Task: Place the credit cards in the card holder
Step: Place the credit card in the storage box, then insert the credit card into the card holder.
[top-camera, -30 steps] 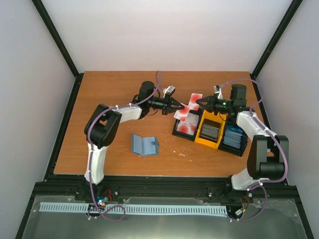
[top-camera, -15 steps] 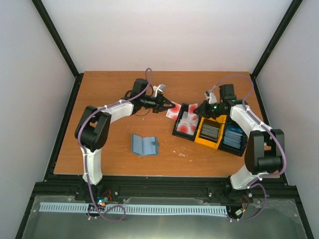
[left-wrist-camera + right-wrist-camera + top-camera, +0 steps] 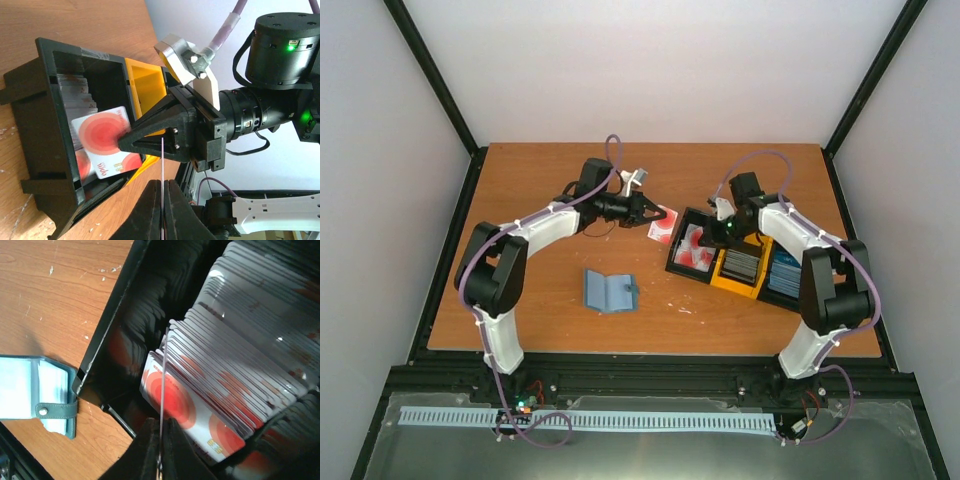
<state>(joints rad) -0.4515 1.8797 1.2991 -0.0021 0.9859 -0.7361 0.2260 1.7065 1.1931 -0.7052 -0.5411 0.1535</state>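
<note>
Change: left gripper (image 3: 654,214) is drawing left, off the tray (image 3: 672,262); right gripper (image 3: 716,232) is dropping into its left bin.
Left grip: pinching a card (image 3: 663,226) edge-on.
Right grip: just opening at the stack (image 3: 240,355).
Task thing: holder (image 3: 610,291) is lying open, near-left of tray, bare table (image 3: 520,180) around it.

The cards (image 3: 102,137) are white with red concentric circles. The wallet (image 3: 610,290) is teal-blue. The tray (image 3: 37,125) is black with a yellow middle compartment. The table (image 3: 520,180) is brown wood grain. Purple cables (image 3: 234,24) trail along white-and-black arms (image 3: 545,222).
</note>
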